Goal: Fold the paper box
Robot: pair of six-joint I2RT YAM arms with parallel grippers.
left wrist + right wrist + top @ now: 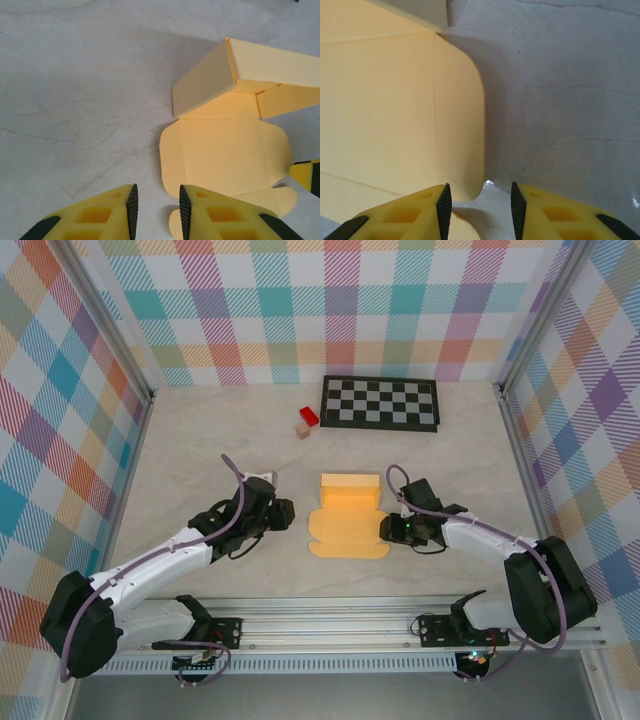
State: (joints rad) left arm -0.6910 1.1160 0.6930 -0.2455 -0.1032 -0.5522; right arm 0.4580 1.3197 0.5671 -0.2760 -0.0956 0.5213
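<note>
The yellow-orange paper box (pixel 347 518) lies mid-table, partly folded. Its far half stands up as a low box body (pixel 350 488), and the lid panel with rounded side flaps lies flat toward me. My left gripper (pixel 287 512) sits just off the box's left edge. In the left wrist view it (pixel 157 212) is open over bare table, with the box's flap (pixel 172 150) just ahead and right of its right finger. My right gripper (pixel 386 530) is at the box's right flap. In the right wrist view it (pixel 480 212) is open, the rounded flap edge (pixel 465 125) ending by its left finger.
A black-and-white checkerboard mat (pixel 379 403) lies at the back. A small red block (pixel 308 416) and a tan block (pixel 302 430) sit to its left. Plaid walls close in three sides, and a metal rail (pixel 330 625) runs along the near edge.
</note>
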